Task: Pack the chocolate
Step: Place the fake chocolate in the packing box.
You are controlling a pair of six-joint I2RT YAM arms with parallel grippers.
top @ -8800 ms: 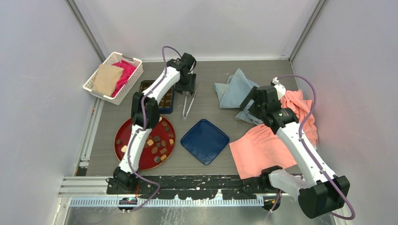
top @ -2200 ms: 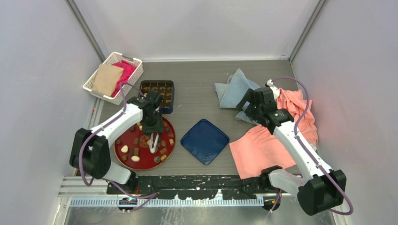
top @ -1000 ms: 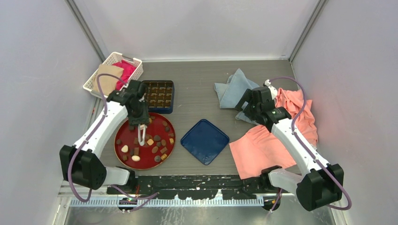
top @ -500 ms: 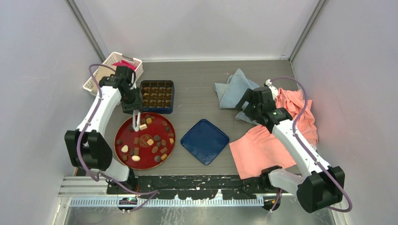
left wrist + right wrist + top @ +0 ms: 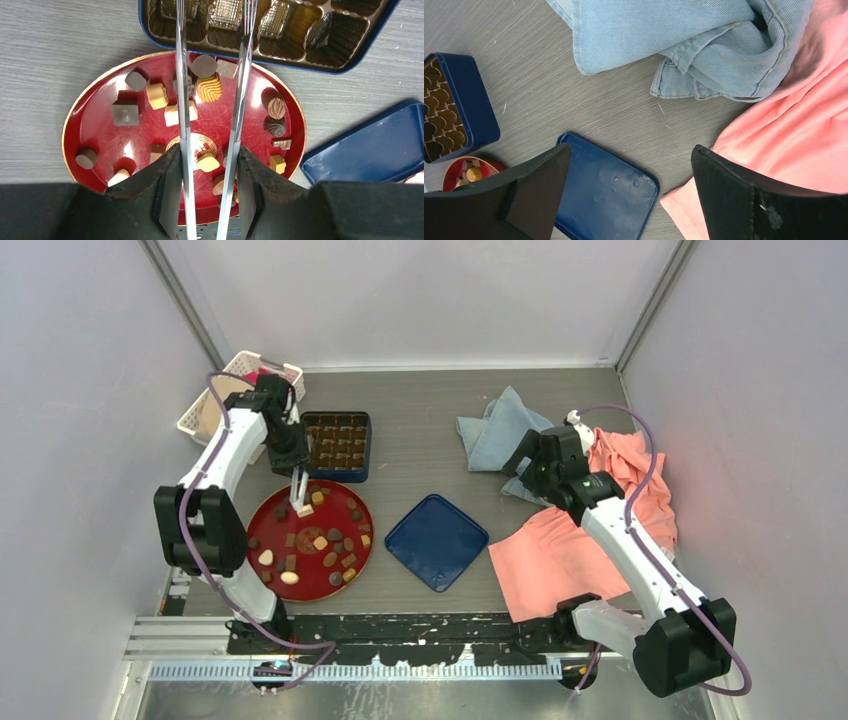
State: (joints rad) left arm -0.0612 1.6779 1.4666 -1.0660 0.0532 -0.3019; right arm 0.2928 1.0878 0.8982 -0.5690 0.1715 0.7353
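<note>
Several chocolate pieces (image 5: pixel 322 540) (image 5: pixel 208 87), dark, tan and cream, lie on the round red plate (image 5: pixel 256 548) (image 5: pixel 75 125). My left gripper (image 5: pixel 296 470) (image 5: pixel 207 155) is shut on metal tongs (image 5: pixel 299 492) (image 5: pixel 239 100), whose arms stand apart over the plate's far side, close to the blue compartment box (image 5: pixel 338 440) (image 5: pixel 300 30). The tong tips leave the left wrist view, and I cannot tell whether they hold a piece. The box cells are empty. My right gripper (image 5: pixel 528 462) (image 5: pixel 629 155) hangs open and empty above the table.
The blue lid (image 5: pixel 437 540) (image 5: pixel 370 150) (image 5: pixel 609 190) lies right of the plate. A denim cloth (image 5: pixel 500 435) (image 5: pixel 674 35) and a pink cloth (image 5: pixel 570 550) (image 5: pixel 794 135) lie under the right arm. A white basket (image 5: pixel 290 375) with cloths stands at the back left.
My left arm has carried the tongs from the middle of the plate to its far edge, toward the box. The right arm has barely moved.
</note>
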